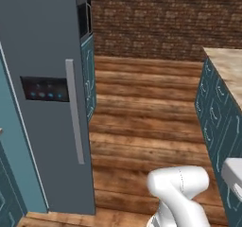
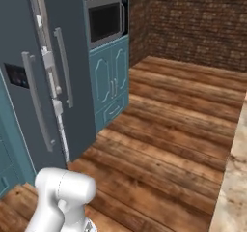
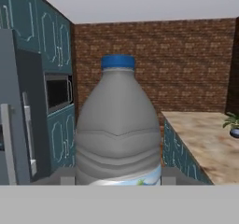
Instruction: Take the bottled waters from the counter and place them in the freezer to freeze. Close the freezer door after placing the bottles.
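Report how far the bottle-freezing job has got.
Done: one grey bottle with a blue cap is off the counter and fills the hand view, held in the shut gripper. In hand: carrying it toward the freezer. Left: its door already stands open, so load the bottles, shut it.

Brick, timber and teal cabinetry around the work area.

Red-brown brick wall (image 2: 193,18) across the back, plank wood floor (image 1: 142,112) running up to it. Built-in microwave (image 2: 105,21) with dark glass front set in a teal cabinet column, twin-door teal cupboard (image 2: 111,79) directly below with a drawer under it. Teal wall cupboards (image 3: 42,31) above the microwave. Small potted plant (image 3: 232,124) at the right edge of the hand view, on a stone top.
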{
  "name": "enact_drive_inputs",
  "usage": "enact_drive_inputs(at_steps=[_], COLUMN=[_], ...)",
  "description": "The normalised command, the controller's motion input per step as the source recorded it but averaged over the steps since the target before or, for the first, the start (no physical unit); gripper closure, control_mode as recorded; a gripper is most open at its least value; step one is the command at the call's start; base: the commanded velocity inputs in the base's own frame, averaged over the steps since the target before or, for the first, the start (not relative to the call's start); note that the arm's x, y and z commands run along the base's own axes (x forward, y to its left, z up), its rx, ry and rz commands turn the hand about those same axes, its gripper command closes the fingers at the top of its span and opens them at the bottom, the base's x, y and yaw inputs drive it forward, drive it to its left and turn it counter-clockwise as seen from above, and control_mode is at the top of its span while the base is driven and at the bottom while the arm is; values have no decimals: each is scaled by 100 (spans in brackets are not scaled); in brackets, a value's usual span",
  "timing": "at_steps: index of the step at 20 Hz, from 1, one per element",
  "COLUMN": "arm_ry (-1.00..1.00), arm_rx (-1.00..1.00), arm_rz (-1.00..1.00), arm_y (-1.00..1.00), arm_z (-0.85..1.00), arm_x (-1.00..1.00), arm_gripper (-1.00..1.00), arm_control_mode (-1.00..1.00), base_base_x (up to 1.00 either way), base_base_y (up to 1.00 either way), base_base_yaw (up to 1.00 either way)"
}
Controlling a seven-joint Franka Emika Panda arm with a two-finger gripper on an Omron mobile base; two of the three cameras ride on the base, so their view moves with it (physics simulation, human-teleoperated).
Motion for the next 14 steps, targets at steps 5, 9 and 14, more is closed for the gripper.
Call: enact_drive_inputs(at_steps=[5,9,14], arm_ry=[0,0,0], arm_rx=[0,0,0], arm_rz=[0,0,0], arm_y=[0,0,0], arm_z=[0,0,0], arm_x=[0,0,0], arm_gripper=[100,100,100], arm_control_mode=[100,100,100], base_base_x=[63,64,81], base_base_y=[-23,-33,-53], base_base_yaw=[-1,0,8])
